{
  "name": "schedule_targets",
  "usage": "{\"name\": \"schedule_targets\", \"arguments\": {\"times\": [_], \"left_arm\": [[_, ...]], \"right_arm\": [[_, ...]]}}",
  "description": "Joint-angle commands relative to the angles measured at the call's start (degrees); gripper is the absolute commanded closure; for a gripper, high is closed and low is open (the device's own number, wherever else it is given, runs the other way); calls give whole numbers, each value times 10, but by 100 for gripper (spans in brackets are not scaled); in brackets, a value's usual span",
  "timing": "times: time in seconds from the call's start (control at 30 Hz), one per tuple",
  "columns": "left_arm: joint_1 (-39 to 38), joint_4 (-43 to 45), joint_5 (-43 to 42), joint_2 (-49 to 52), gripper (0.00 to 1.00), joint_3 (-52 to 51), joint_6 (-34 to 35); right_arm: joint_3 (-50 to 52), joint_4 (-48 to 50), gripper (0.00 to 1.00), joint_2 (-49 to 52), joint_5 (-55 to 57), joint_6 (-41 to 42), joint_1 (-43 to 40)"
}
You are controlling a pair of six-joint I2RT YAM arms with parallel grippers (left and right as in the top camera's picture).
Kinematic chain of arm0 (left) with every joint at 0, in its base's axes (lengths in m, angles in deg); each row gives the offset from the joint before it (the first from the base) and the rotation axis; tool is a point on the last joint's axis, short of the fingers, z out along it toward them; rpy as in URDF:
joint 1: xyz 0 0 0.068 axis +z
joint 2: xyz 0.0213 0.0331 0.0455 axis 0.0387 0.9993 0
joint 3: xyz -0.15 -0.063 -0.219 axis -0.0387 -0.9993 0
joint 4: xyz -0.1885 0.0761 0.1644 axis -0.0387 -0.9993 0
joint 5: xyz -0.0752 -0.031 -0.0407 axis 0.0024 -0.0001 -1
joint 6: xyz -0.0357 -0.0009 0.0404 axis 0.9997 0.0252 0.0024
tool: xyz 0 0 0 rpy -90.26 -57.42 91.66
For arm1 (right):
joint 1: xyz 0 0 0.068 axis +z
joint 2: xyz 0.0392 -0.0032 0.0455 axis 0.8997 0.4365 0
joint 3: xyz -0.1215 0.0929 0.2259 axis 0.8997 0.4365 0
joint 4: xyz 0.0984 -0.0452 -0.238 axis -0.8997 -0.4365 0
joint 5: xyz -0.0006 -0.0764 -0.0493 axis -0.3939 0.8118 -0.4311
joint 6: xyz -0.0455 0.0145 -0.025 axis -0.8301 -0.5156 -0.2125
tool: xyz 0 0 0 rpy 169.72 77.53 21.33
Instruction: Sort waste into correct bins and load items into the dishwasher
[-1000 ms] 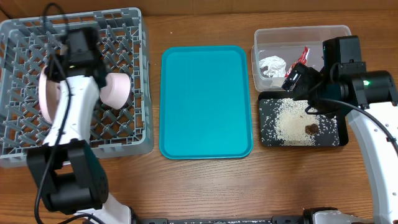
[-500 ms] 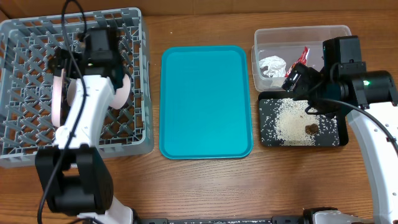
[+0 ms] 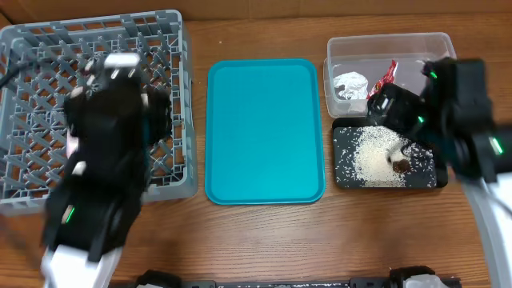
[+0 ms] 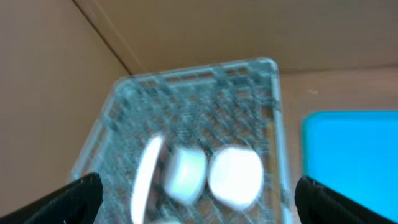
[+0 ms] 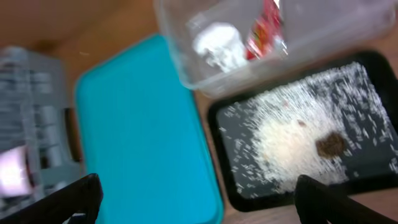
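Observation:
The grey dish rack [image 4: 205,93] holds a pale plate [image 4: 146,180] standing on edge and two pale cups [image 4: 235,176] side by side. My left gripper [image 4: 199,202] hangs high above them, open and empty, its fingertips [image 4: 78,196] wide apart. In the overhead view the blurred left arm [image 3: 108,160] covers those dishes. Over the seam between the clear bin and the black tray of rice [image 5: 298,137] hovers my right gripper [image 5: 199,199], open with nothing in it. The clear bin [image 3: 344,48] contains crumpled foil [image 3: 350,82] and a red wrapper [image 3: 386,74].
The teal tray [image 3: 264,132] lies bare between the rack [image 3: 48,48] and the two containers. A brown lump [image 3: 400,164] sits on the rice in the black tray [image 3: 344,168]. Brown walls rise behind the rack.
The left gripper opened, let go of the pale plate in the rack, and the arm has lifted away. The right arm, still before, is now moving up, blurred.

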Motion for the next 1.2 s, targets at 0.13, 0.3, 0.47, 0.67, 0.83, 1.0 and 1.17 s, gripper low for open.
{"name": "schedule_targets", "arguments": {"times": [0.13, 0.3, 0.47, 0.67, 0.83, 1.0, 1.17], "left_arm": [[-3, -136, -156, -111, 0, 2, 122], [-3, -133, -230, -121, 0, 2, 130], [-3, -147, -232, -118, 0, 2, 130], [-3, -169, -232, -118, 0, 2, 130], [-3, -173, -232, -118, 0, 2, 130], [-3, -173, -232, -118, 0, 2, 130], [-3, -173, -232, -118, 0, 2, 130]], "right_arm": [[-9, 2, 0, -169, -3, -17, 14], [-9, -7, 0, -212, -2, -17, 14], [-9, -28, 0, -214, -2, -17, 14], [-9, -35, 0, -214, -2, -17, 14], [-9, -80, 0, -214, -2, -17, 14], [4, -55, 0, -218, 90, -17, 16], [119, 119, 0, -280, 76, -107, 13]]}}
